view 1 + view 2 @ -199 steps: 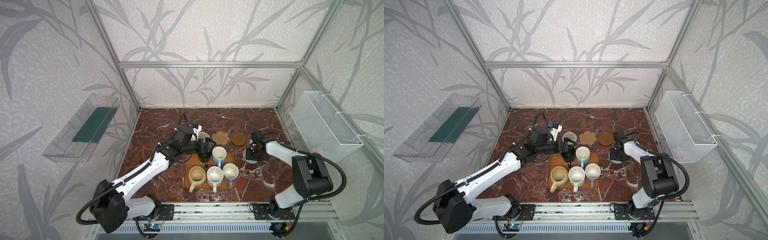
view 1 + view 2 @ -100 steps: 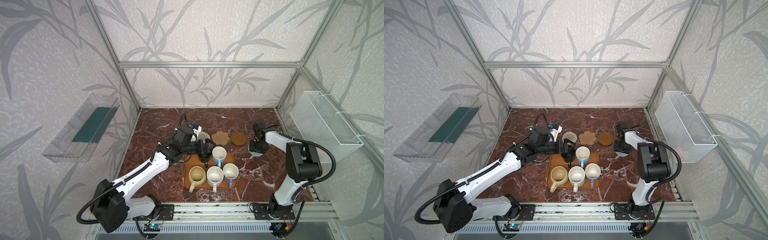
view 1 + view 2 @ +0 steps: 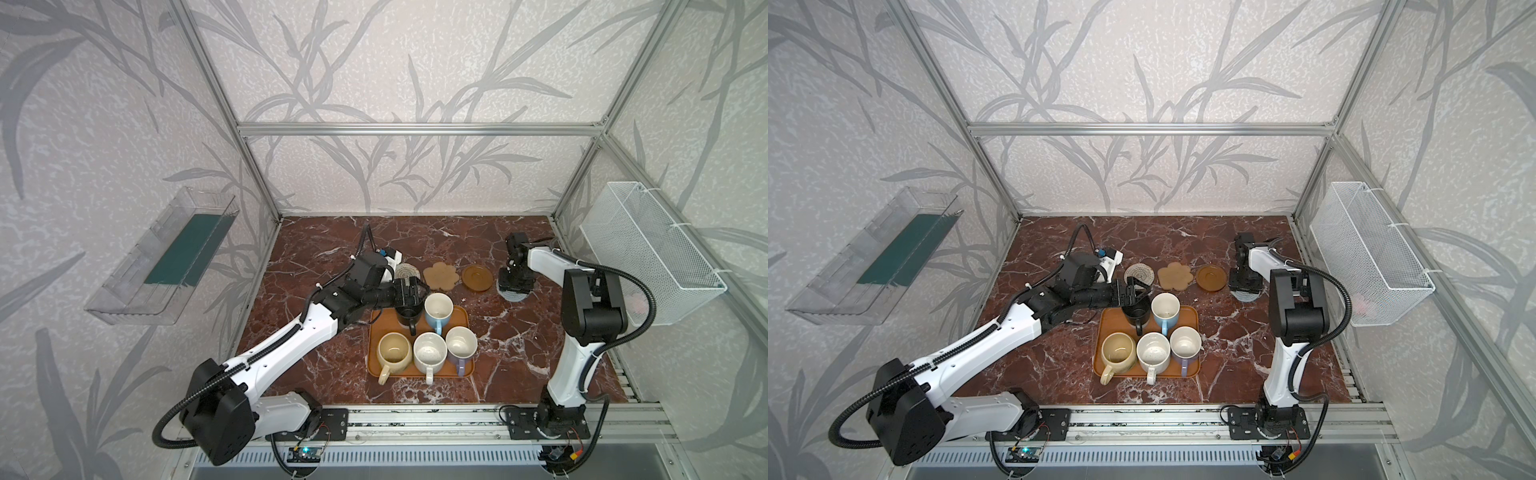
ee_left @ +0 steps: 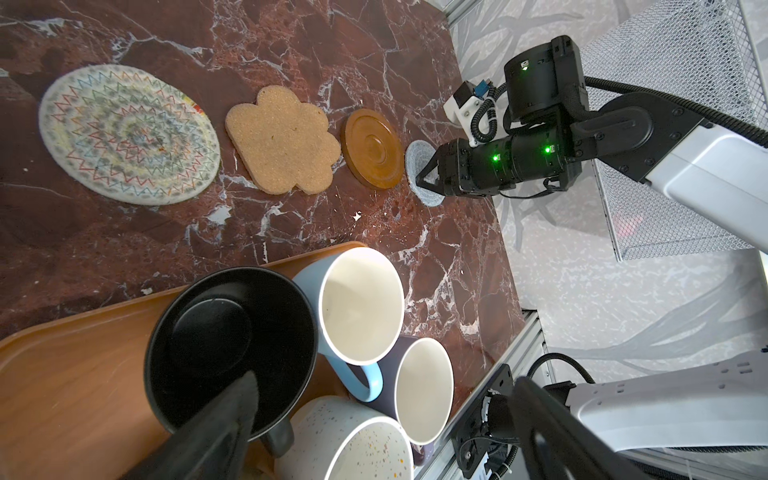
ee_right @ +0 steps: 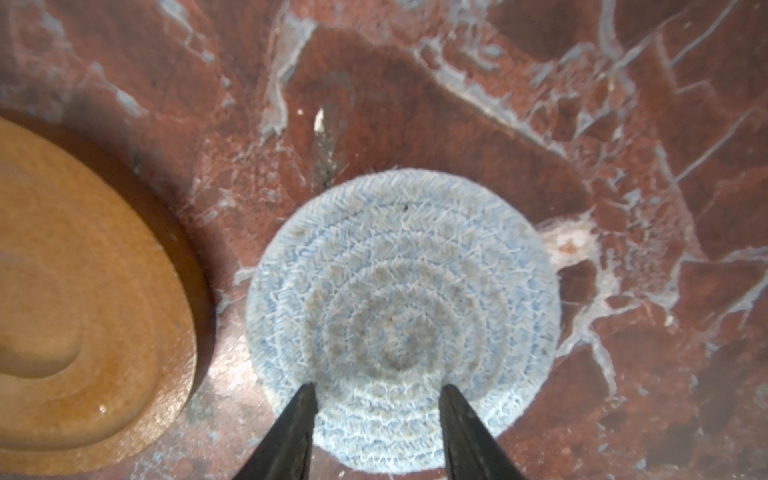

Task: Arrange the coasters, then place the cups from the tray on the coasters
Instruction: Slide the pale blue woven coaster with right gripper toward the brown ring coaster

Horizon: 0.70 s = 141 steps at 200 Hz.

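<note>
**Bimanual cell over a red marble table.** In both top views the tray lies at lower centre of the frame and carries all five cups, upright and close together. The black cup and light blue cup form the far row. The cream cup, white speckled cup and lavender cup form the near row.

Above the tray in the frame, four coasters lie flat on the marble in a row, apart from the tray. From left to right they are the beige woven coaster, flower-shaped coaster, brown disc coaster and grey-blue woven coaster.

The left gripper extends from the left to the black cup, jaws wide apart and clamping nothing. In the left wrist view one finger overlaps that cup's rim; contact cannot be told.

The right gripper stands at the right end of the row, pointing down at the grey-blue woven coaster. Its jaws are partly apart with nothing between them, and both tips are over the mat. The brown disc coaster lies just beside this mat, not touching it.

A clear wall bin hangs at frame left and a white wire basket at frame right.
</note>
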Each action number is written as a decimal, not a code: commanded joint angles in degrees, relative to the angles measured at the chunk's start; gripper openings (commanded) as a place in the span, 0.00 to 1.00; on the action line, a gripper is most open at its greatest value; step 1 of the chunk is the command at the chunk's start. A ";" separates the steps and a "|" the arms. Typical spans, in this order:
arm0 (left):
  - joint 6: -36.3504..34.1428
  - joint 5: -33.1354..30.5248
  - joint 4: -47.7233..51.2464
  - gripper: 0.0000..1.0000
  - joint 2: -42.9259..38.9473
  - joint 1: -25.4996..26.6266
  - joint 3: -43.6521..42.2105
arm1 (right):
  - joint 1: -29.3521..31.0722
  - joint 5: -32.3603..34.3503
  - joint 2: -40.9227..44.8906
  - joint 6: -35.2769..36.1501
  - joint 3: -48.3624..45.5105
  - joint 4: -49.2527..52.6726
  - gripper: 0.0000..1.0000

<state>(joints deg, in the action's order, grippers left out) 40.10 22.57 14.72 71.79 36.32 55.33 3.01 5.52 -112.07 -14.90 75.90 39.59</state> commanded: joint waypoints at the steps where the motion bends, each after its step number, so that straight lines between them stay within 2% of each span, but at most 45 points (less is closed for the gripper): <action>1: -0.11 -0.92 -0.66 0.98 0.63 0.05 2.29 | -0.28 1.23 -3.98 0.36 0.86 -1.16 0.49; 32: -0.16 -1.00 -0.58 0.98 0.90 0.03 2.58 | -0.28 0.87 -6.29 0.61 3.71 -0.32 0.47; 79: -0.02 -0.69 -0.48 0.97 1.49 0.07 2.77 | -0.28 0.44 -5.45 0.57 3.98 -0.92 0.45; 141: 0.31 -0.76 -0.92 0.97 1.32 0.01 2.50 | -0.26 -0.90 -0.19 1.05 -0.83 -5.99 0.43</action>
<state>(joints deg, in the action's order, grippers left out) 40.16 22.37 14.55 73.08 36.32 56.23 3.01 5.08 -113.84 -14.33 78.46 39.16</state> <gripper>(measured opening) 0.973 0.426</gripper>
